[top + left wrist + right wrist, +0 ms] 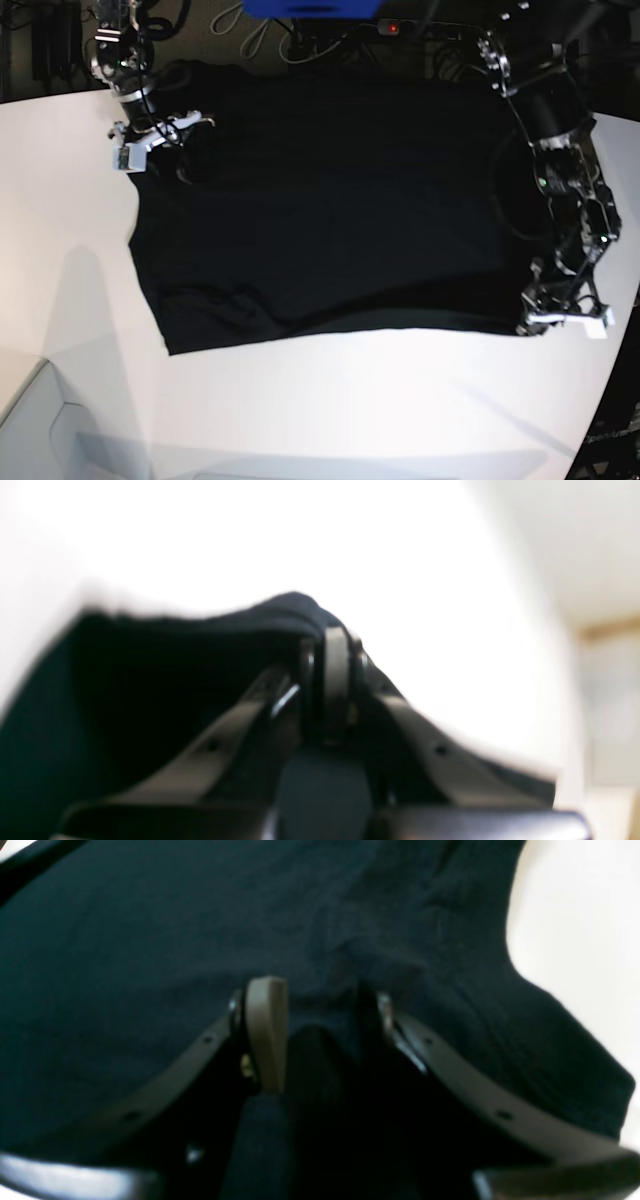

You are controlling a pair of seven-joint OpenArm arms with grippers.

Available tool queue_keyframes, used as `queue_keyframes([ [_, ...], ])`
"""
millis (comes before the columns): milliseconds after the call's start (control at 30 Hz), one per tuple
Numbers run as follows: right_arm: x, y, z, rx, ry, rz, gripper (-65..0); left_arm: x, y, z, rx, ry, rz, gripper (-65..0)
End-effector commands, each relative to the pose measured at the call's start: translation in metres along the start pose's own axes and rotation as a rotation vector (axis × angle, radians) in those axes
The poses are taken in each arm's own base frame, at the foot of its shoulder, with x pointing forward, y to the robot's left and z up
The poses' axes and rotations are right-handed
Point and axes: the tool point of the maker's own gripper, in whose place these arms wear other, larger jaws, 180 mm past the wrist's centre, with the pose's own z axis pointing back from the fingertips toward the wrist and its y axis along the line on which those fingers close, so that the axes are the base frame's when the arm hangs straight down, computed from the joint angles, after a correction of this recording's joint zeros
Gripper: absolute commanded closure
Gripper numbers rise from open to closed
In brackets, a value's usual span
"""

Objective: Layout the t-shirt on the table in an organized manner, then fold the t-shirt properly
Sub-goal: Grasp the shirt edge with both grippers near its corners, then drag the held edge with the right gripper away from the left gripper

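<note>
We see the t-shirt (330, 210) spread flat across the white worktop (330, 410), plain black side up, so no print shows. Its upper edge runs along the far side of the worktop, and its lower edge lies roughly straight, with bare white surface between it and the near curved rim. The lower corner on the base view's left carries a few shallow wrinkles.

The 2 arms sit at opposite corners of the cloth. The left end effector (545, 300) is at the lower corner on the base view's right. In its wrist view, the left end effector (332, 645) has its jaws pressed together on a raised fold of the t-shirt (150, 680), which humps up just above the pads, with the bright worktop (300, 540) behind; so we take it as clamped on the cloth edge.

The right end effector (165, 130) is at the upper corner on the base view's left, over the sleeve area. In its wrist view, the right end effector (315, 1000) has its fingers (265, 1030) standing apart, with the dark t-shirt (150, 940) filling the gap and the field beyond. The picture is blurred and dark there, but no cloth is gripped between the pads; it merely lies under them. A strip of worktop (575, 915) shows at that view's right.
</note>
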Motion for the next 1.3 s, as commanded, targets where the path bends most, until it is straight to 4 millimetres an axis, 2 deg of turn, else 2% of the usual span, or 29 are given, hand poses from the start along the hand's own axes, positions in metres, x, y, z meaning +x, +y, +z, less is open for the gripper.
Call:
queue_keyframes([
  [0,0.004,-0.002,0.001,-0.001,-0.007,0.01,-21.4,0.014,-0.009,-0.007,-0.018,-0.027,0.023,-0.4],
  [100,0.004,-0.002,0.001,-0.001,-0.006,0.012,-21.4,0.018,-0.002,-0.025,0.003,-0.008,0.118,-0.5],
  [200,0.005,-0.002,0.001,-0.001,-0.008,0.012,-21.4,0.013,0.017,-0.039,0.036,0.023,0.247,-0.5],
  [300,0.004,-0.002,0.001,-0.001,-0.006,0.014,-21.4,0.015,0.026,-0.053,0.06,-0.024,0.371,-1.3],
  [367,0.006,-0.005,0.002,0.0,-0.005,0.025,-21.4,0.005,0.036,-0.058,0.089,-0.033,0.411,-5.8],
  [467,0.005,-0.007,0.003,-0.001,0.003,0.032,-21.4,0.009,0.032,-0.067,0.096,-0.052,0.411,-21.5],
  [567,0.005,-0.009,0.003,-0.003,0.005,0.04,-21.4,0.018,0.033,-0.069,0.106,-0.119,0.4,-33.4],
  [700,0.004,-0.014,0.006,-0.006,0.017,0.053,-21.4,0.056,0.024,-0.069,0.098,-0.27,0.404,-39.4],
  [800,0.004,-0.014,0.006,-0.006,0.015,0.051,-21.4,0.067,0.013,-0.07,0.069,-0.27,0.401,-41.9],
  [900,0.008,-0.013,0.004,-0.004,0.003,0.054,-21.4,0.064,0.01,-0.068,0.048,-0.215,0.389,-42.3],
  [967,0.015,-0.013,0.0,-0.001,-0.014,0.059,-21.4,0.045,0.02,-0.061,0.055,-0.147,0.366,-42.3],
  [1033,0.033,-0.01,-0.006,0.008,-0.056,0.072,-21.6,0.032,0.028,-0.045,0.049,-0.097,0.329,-42.2],
  [1100,0.047,-0.006,-0.01,0.017,-0.09,0.084,-21.7,0.011,0.029,-0.028,0.027,-0.067,0.323,-42.1],
  [1167,0.066,-0.002,-0.015,0.028,-0.136,0.098,-21.7,0.0,0.029,-0.009,0.006,-0.066,0.313,-42.1],
  [1267,0.09,0.004,-0.028,0.047,-0.187,0.113,-21.8,-0.026,0.041,0.014,0.024,-0.045,0.287,-41.1],
])
